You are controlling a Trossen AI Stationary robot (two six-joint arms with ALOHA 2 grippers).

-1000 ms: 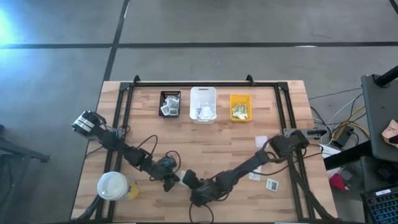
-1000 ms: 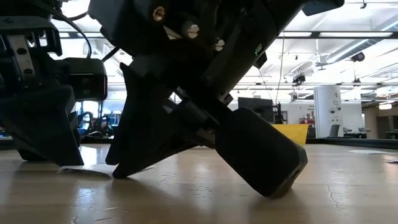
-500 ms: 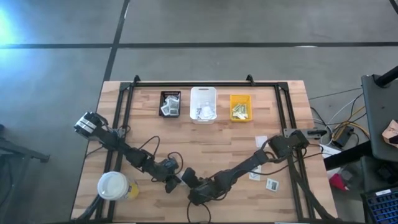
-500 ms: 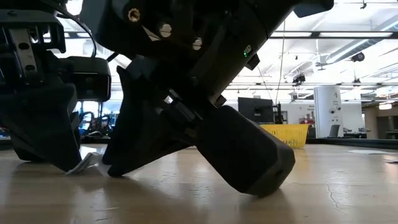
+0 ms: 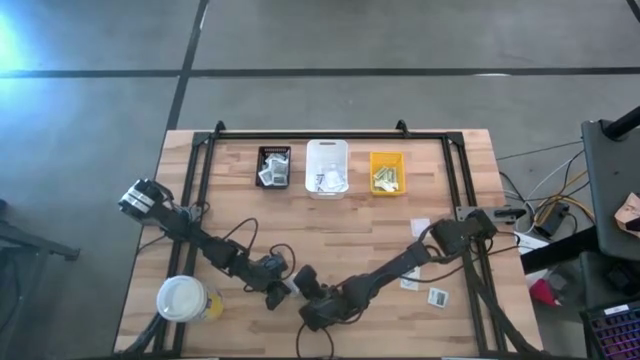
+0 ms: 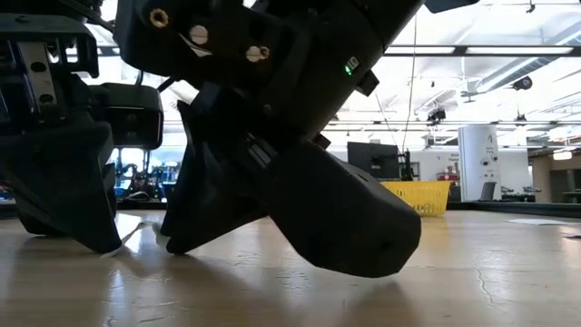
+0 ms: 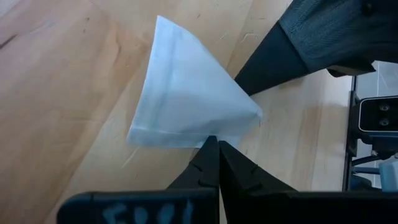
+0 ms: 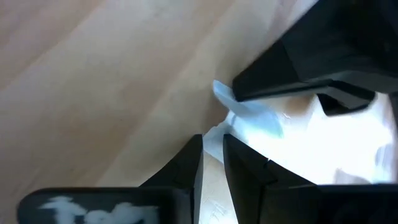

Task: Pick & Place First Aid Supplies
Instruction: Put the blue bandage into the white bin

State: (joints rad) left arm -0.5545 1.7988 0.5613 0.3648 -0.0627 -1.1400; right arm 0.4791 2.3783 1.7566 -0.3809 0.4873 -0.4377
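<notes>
One of the first aid supplies, a plain white packet (image 7: pixel 186 99), sits low over the wood near the table's front edge, between my two grippers. My left gripper (image 5: pixel 274 292) comes at it from the left and is shut on it (image 7: pixel 214 144). My right gripper (image 5: pixel 303 290) comes from the right, its fingers (image 8: pixel 212 144) closed to a narrow slit on the packet's other side (image 8: pixel 249 115). In the low view both grippers reach down to the table top: the left (image 6: pixel 95 238) and the right (image 6: pixel 182 241). My left gripper pinches the packet's near edge (image 7: pixel 208 132), close to one corner, between its two fingertips, slanting down from the table's left. The packet fans out beyond the fingers, tilted. Whether its far end lies on the wood I cannot tell. My right gripper has a corner of the packet (image 8: pixel 216 132) between its still parted fingertips, slanting down from the table's right. In the left wrist view one of its fingers (image 7: pixel 267 59) lies against the packet's far side.
At the far side stand a black bin (image 5: pixel 273 166), a white bin (image 5: pixel 326 167) and a yellow bin (image 5: pixel 386 172). A white-lidded cup (image 5: pixel 182 299) stands near the left front corner. More packets (image 5: pixel 437 296) lie beside the right arm.
My right gripper has rolled about its own long line while staying at the packet; in the low view its big lower finger has swung leftward. The packet's edge, lifted beside my left fingertips half a second ago, now sits lower and mostly hidden between the grippers.
</notes>
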